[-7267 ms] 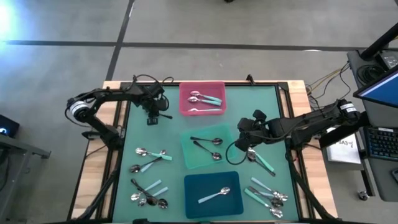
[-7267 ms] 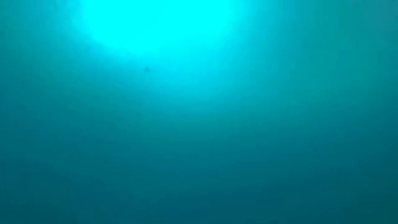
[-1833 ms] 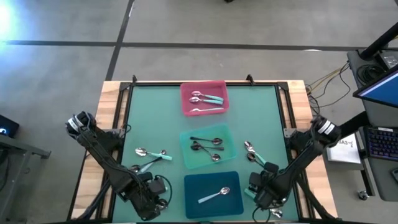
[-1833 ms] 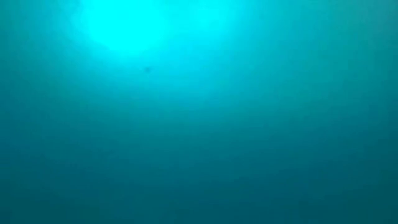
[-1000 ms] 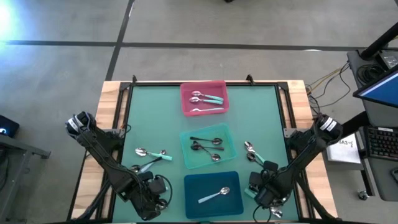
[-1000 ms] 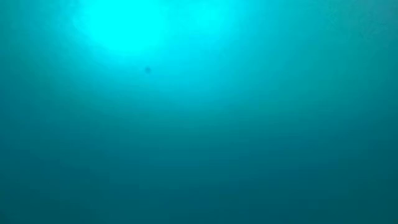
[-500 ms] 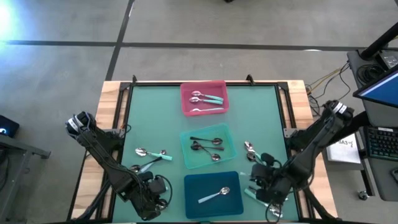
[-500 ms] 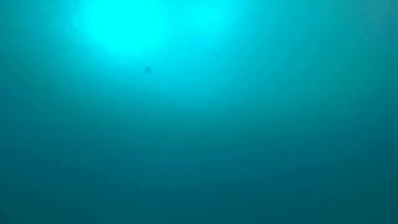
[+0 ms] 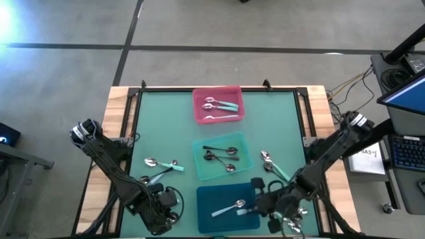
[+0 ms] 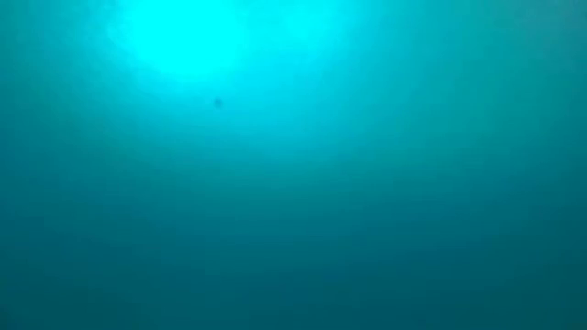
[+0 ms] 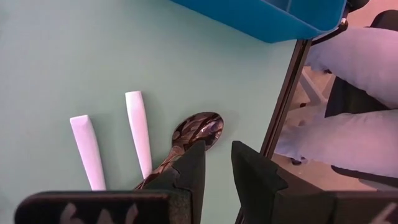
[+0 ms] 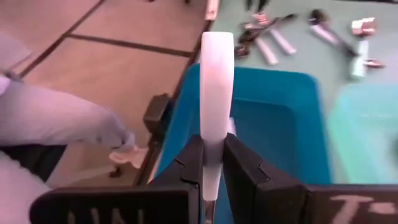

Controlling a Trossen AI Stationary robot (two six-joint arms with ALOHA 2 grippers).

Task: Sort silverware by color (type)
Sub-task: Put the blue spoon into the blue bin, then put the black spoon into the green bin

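From above, the right hand (image 9: 255, 204) hangs over the right edge of the dark-teal tray (image 9: 206, 216), which already holds one pale-handled spoon (image 9: 228, 209). That view shows only a sliver of pale handle at the fingers; the right wrist view makes it plain, with both fingers (image 12: 191, 163) pinched on the white-blue handle of a spoon (image 12: 216, 81) that stands straight out over the blue tray (image 12: 273, 118). Its bowl is hidden.

The left hand (image 9: 161, 214) is low at the near left corner of the green surface (image 9: 166, 126), over a small heap of spoons that the arm mostly covers from above. The left wrist view fills this in: the left hand (image 11: 216, 163) stands narrowly parted, with a dark-handled spoon (image 11: 193, 132) lying under the left-hand finger (image 11: 189, 174) and its shiny bowl just ahead of the tips. Whether the fingers grip it I cannot tell. Two pale handles (image 11: 138, 134) lie side by side next to it.

Only the high view shows the sorting so far: the pink tray (image 9: 200, 93) holds teal-handled spoons (image 9: 220, 105), the mint tray (image 9: 202, 169) holds dark ones (image 9: 219, 155), loose spoons (image 9: 163, 166) lie left of it, and more (image 9: 273, 166) lie to its right.

The low view shows nothing but a blue-green glow.

Pale sleeves or trouser legs (image 11: 354, 93) show beyond the surface's edge in both wrist views.
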